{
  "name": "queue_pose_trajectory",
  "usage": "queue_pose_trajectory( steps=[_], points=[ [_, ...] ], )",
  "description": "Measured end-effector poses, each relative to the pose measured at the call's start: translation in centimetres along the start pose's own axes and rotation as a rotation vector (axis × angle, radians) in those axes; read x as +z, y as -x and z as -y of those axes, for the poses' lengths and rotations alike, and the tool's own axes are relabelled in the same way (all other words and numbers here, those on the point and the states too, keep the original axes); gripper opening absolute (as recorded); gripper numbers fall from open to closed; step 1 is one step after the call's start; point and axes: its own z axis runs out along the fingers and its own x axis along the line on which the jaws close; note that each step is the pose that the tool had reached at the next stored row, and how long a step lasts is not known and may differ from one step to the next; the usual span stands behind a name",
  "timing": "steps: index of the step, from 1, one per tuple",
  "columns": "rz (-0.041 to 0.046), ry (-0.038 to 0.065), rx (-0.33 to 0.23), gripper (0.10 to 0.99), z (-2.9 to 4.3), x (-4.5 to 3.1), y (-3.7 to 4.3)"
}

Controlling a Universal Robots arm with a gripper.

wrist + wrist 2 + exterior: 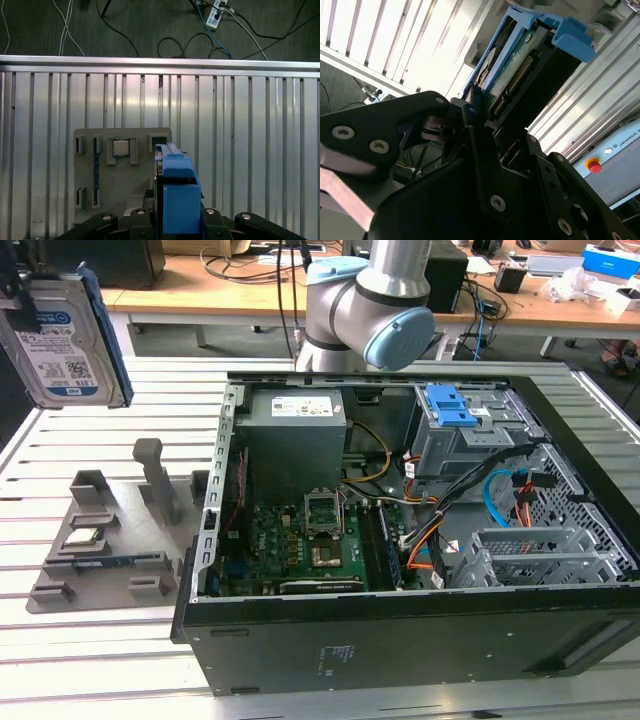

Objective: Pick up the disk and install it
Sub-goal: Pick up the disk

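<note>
One disk (68, 340) hangs in the air at the exterior view's far left, well above the slatted table (60, 660). Its label faces the camera and its left side reaches the frame edge. In the second wrist view the gripper (479, 117) is clamped on the disk's connector end, black fingers (481, 165) pressed against it; how deep the grip goes is hidden. Under the disk lies the grey holder tray (110, 530) with a small chip (82, 536). The open computer case (400, 540) stands to the right, well apart from the disk
</note>
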Motion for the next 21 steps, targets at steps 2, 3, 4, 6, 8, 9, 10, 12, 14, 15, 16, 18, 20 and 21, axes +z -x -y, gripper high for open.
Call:
queue_pose_trajectory(
  steps=[2,3,4,6,8,9,10,12,14,15,16,18,20,21],
  points=[
    [0.0015,0.000,0.000,0.365,-0.02,-0.38,0.01],
    [0.0019,0.000,0.000,0.365,-0.05,-1.28,0.02],
    [0.0018,0.000,0.000,0.365,-0.08,-1.82,0.03],
    [0.0019,0.000,0.000,0.365,-0.12,-2.72,0.05],
    [0.0021,0.000,0.000,0.365,-0.16,-3.57,0.06],
    [0.0020,0.000,0.000,0.365,-0.16,-3.60,0.07],
    [0.0021,0.000,0.000,0.365,-0.15,-3.60,0.07],
    [0.0020,0.000,0.000,0.365,-0.16,-3.62,0.07],
    [0.0020,0.000,0.000,0.365,-0.16,-3.63,0.07],
    [0.0019,0.000,0.000,0.365,-0.12,-3.64,0.07],
    [0.0019,0.000,0.000,0.365,-0.01,-3.65,0.06],
    [0.0020,0.000,0.000,0.365,0.50,-3.66,0.06],
    [0.0020,0.000,0.000,0.365,1.13,-3.69,0.05],
    [0.0019,0.000,0.000,0.365,1.48,-3.70,0.04]
  ],
)
